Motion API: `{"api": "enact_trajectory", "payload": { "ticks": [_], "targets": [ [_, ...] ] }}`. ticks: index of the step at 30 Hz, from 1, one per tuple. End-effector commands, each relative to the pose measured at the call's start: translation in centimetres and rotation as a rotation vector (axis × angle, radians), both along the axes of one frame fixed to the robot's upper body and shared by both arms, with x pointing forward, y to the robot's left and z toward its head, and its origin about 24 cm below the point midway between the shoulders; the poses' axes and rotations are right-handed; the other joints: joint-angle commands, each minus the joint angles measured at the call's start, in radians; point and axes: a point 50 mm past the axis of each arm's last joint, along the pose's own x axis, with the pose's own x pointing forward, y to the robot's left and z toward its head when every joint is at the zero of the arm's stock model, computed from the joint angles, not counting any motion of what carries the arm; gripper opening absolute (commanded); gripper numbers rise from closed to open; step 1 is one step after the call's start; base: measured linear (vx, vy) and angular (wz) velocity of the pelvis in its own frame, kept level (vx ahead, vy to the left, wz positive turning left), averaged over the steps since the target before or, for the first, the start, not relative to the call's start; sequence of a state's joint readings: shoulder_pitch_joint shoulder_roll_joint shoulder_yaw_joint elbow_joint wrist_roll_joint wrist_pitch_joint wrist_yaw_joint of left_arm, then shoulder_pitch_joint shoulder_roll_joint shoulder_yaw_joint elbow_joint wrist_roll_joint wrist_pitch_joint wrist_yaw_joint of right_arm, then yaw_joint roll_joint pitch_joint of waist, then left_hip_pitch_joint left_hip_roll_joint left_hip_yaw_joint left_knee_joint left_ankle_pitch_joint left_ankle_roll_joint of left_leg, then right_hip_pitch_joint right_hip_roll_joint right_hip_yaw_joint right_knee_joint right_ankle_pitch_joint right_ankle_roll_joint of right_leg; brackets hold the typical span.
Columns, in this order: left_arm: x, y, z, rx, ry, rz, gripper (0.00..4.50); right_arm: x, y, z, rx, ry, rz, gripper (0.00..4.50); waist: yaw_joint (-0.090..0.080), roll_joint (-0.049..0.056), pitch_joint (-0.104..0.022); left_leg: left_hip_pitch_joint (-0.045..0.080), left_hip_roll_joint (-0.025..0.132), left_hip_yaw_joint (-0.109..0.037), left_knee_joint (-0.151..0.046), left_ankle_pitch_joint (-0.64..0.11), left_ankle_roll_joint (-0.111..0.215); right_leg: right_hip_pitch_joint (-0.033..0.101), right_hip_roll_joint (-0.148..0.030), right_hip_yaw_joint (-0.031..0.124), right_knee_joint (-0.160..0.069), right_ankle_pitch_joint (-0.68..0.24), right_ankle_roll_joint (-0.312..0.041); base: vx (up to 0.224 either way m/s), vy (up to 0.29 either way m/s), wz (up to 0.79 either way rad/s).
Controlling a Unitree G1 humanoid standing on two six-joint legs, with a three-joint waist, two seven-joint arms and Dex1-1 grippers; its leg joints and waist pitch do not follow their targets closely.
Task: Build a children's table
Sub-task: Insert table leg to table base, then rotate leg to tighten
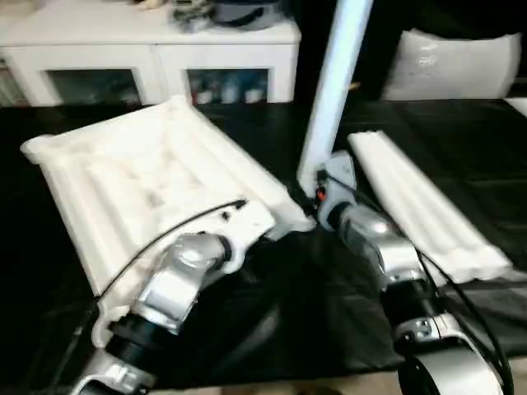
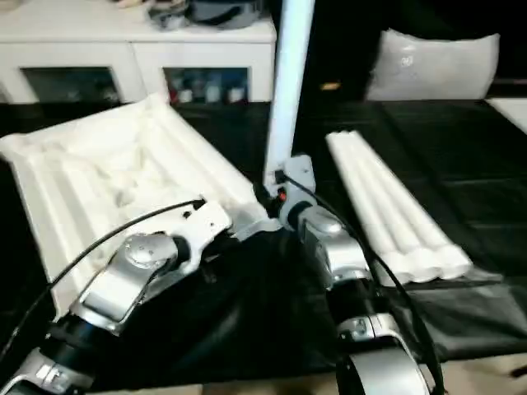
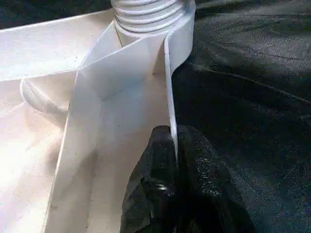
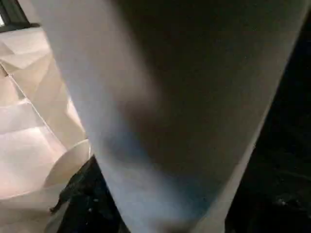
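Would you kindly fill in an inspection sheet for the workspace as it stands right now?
Surface: black cloth covers the work area.
Job's things: white table top lies underside up; one leg stands upright at its near corner socket; three spare legs lie side by side on the robot's right.
Clutter: nothing seen on the cloth.
Grippers: left gripper shut on the table top's rim; right gripper at the base of the upright leg, grip unclear.
Cables: black cable runs along the left forearm; another along the right.
Surroundings: white cabinet with glass doors behind; white cushion at the back right.
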State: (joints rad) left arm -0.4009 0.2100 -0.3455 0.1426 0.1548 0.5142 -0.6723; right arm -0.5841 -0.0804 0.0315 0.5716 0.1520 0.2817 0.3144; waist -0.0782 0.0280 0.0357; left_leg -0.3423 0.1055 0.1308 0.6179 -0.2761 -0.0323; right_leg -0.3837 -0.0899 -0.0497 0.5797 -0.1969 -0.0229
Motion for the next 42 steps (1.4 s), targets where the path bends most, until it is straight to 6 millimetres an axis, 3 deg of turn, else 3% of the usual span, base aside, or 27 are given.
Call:
{"api": "enact_trajectory", "payload": {
  "ticks": [1,4,8,10,13,15,17,20,22,25,27,29,33,34,36,40,42],
  "targets": [
    [-0.1,-0.7,0.5,-0.016,-0.013,-0.062,0.00,-1.8,-1.7,-4.7,-0.060,0.211,-0.058,3.10,0.013,0.005,-0.031,-0.024,0.112,-0.039,-0.107,-0.160,0.076,0.043,-0.082,0.052,-0.056,-0.118,-0.286,0.000,0.000,0.00],
    [0.2,-0.5,0.6,-0.016,-0.014,-0.060,0.00,-1.9,-1.9,-4.5,-0.045,0.188,-0.042,3.41,0.026,0.004,-0.035,-0.023,0.112,-0.034,-0.097,-0.054,0.130,0.050,-0.083,0.050,-0.047,-0.024,-0.314,0.000,0.000,0.00],
    [0.4,-0.3,0.7,-0.023,-0.010,-0.071,0.00,-2.3,-2.6,-3.8,-0.039,0.137,0.004,3.78,0.043,0.013,-0.037,-0.015,0.113,-0.031,-0.090,0.012,0.175,0.047,-0.081,0.045,-0.041,0.014,-0.322,0.000,0.000,0.00],
    [0.5,-0.2,0.6,-0.019,-0.013,-0.072,0.00,-2.5,-2.7,-3.5,-0.039,0.116,0.030,3.91,0.052,0.006,-0.040,-0.018,0.111,-0.030,-0.081,0.092,0.215,0.049,-0.081,0.042,-0.033,0.074,-0.330,0.000,0.000,0.00],
    [0.7,-0.1,0.4,-0.019,-0.017,-0.081,0.00,-3.1,-3.2,-2.8,-0.045,0.068,0.082,4.16,0.066,0.009,-0.041,-0.016,0.111,-0.028,-0.075,0.124,0.241,0.047,-0.083,0.040,-0.031,0.060,-0.329,0.000,0.000,0.00],
    [1.0,0.0,0.3,-0.020,-0.021,-0.095,0.00,-3.5,-3.7,-2.4,-0.053,0.037,0.121,4.39,0.074,0.003,-0.038,-0.018,0.110,-0.027,-0.074,0.113,0.258,0.047,-0.082,0.039,-0.036,0.014,-0.317,0.000,0.000,0.00],
    [1.3,0.2,0.2,-0.017,-0.023,-0.101,0.00,-3.9,-4.1,-2.1,-0.060,0.021,0.148,4.49,0.078,0.004,-0.035,-0.016,0.112,-0.026,-0.076,0.083,0.251,0.044,-0.082,0.040,-0.041,-0.040,-0.309,0.000,0.000,0.00],
    [1.9,0.5,0.1,-0.009,-0.031,-0.104,0.00,-4.3,-5.0,-1.7,-0.073,0.004,0.169,4.49,0.086,0.008,-0.031,-0.016,0.112,-0.026,-0.082,0.011,0.212,0.042,-0.082,0.042,-0.051,-0.139,-0.288,0.000,0.000,0.00],
    [2.2,0.6,0.1,-0.010,-0.035,-0.120,0.00,-4.5,-5.7,-1.2,-0.077,-0.015,0.186,4.49,0.086,0.005,-0.028,-0.019,0.110,-0.024,-0.086,-0.051,0.175,0.043,-0.082,0.044,-0.060,-0.205,-0.268,0.000,0.000,0.00],
    [2.6,0.5,0.1,-0.031,-0.023,-0.158,0.00,-5.0,-7.1,-0.5,-0.091,-0.034,0.219,4.49,0.087,0.009,-0.028,-0.020,0.110,-0.021,-0.088,-0.083,0.142,0.044,-0.081,0.042,-0.065,-0.243,-0.248,0.000,0.000,0.00],
    [2.6,0.5,0.0,-0.036,-0.018,-0.179,0.00,-5.2,-7.4,-0.4,-0.094,-0.036,0.235,4.49,0.087,0.007,-0.030,-0.020,0.111,-0.016,-0.088,-0.078,0.138,0.043,-0.080,0.041,-0.064,-0.234,-0.245,0.000,0.000,0.00],
    [2.5,0.4,-0.1,-0.038,-0.013,-0.224,0.00,-5.4,-7.8,-0.2,-0.104,-0.038,0.265,4.49,0.089,0.014,-0.031,-0.023,0.113,-0.012,-0.087,-0.069,0.137,0.044,-0.079,0.039,-0.062,-0.221,-0.245,0.000,0.000,0.00],
    [1.9,0.4,-0.1,-0.043,-0.002,-0.342,0.00,-5.9,-8.6,0.3,-0.128,-0.046,0.346,4.49,0.092,0.012,-0.039,-0.023,0.114,-0.011,-0.079,-0.007,0.162,0.046,-0.080,0.036,-0.050,-0.126,-0.261,0.000,0.000,0.00],
    [1.6,0.5,-0.1,-0.046,0.003,-0.408,0.00,-6.1,-8.9,0.7,-0.134,-0.050,0.388,4.49,0.097,0.013,-0.044,-0.024,0.114,-0.012,-0.072,0.057,0.192,0.045,-0.078,0.033,-0.039,-0.048,-0.276,0.000,0.000,0.00],
    [1.4,0.6,-0.2,-0.039,0.020,-0.448,0.00,-6.1,-9.1,1.0,-0.143,-0.052,0.424,4.49,0.102,0.015,-0.047,-0.022,0.116,-0.010,-0.065,0.110,0.226,0.043,-0.078,0.032,-0.029,0.018,-0.291,0.000,0.000,0.00],
    [0.7,0.9,-0.3,-0.018,0.036,-0.541,0.00,-6.2,-9.3,1.4,-0.174,-0.048,0.506,4.49,0.116,0.015,-0.050,-0.017,0.119,-0.007,-0.058,0.156,0.263,0.038,-0.078,0.030,-0.019,0.060,-0.312,0.000,0.000,0.00],
    [0.2,1.1,-0.4,-0.010,0.049,-0.611,0.00,-6.7,-9.3,1.4,-0.176,-0.023,0.607,4.49,0.119,0.011,-0.049,-0.019,0.121,-0.007,-0.057,0.139,0.272,0.039,-0.077,0.028,-0.017,0.046,-0.318,0.000,0.000,0.00]
  ]
}}
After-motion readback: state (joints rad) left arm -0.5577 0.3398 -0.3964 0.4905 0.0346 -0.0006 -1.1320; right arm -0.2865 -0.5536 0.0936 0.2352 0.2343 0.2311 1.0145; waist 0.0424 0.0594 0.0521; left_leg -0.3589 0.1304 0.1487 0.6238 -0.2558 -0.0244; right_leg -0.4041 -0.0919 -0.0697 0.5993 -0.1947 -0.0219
